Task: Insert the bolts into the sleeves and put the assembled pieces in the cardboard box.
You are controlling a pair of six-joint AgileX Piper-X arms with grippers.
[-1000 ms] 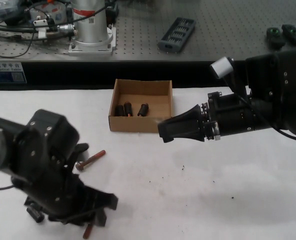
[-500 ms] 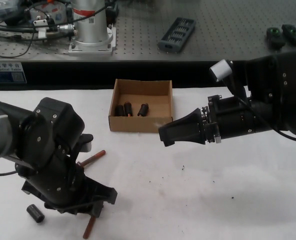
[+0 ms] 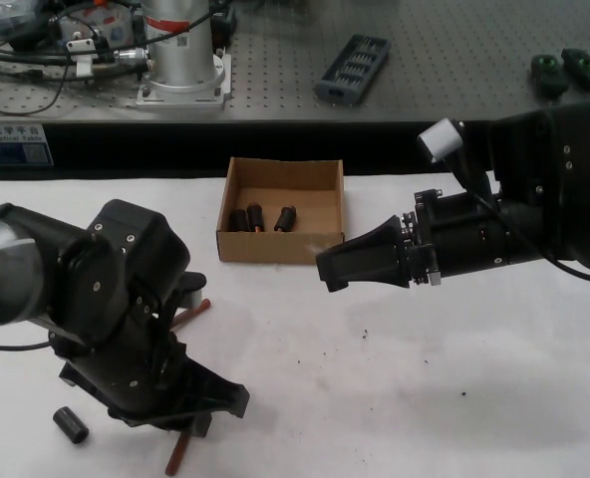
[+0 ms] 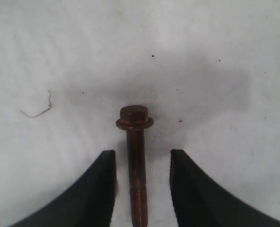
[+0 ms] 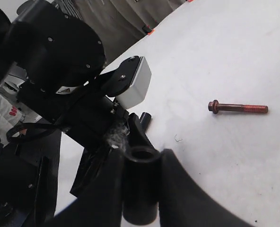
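The copper-coloured hex-head flange bolt (image 4: 136,161) lies flat on the white worktop (image 3: 454,378), at the near left of the bench. The left hand (image 4: 142,153) is over it with its two black fingers spread, one on each side of the shank and, as far as I can see, not touching it. The flanged head sits just beyond the fingertips.

From where I stand it looks a small, stiff, light metal piece that won't bend or break. The round shank is smooth, though, and likely to roll or twist if it is nipped off-centre. I'd take it square across the plain shank just under the flange, so the threaded end is free to enter a sleeve.

The right hand (image 5: 142,161) hangs above the worktop in front of the shallow brown cardboard box (image 3: 275,244). It is pinching a short black tubular sleeve (image 5: 141,184), open mouth outward.

Another short black sleeve (image 3: 71,424) lies loose at the near left corner, and a second copper bolt (image 3: 193,313) peeps out behind the left arm. A few dark assembled pieces (image 3: 255,217) are already in the box.
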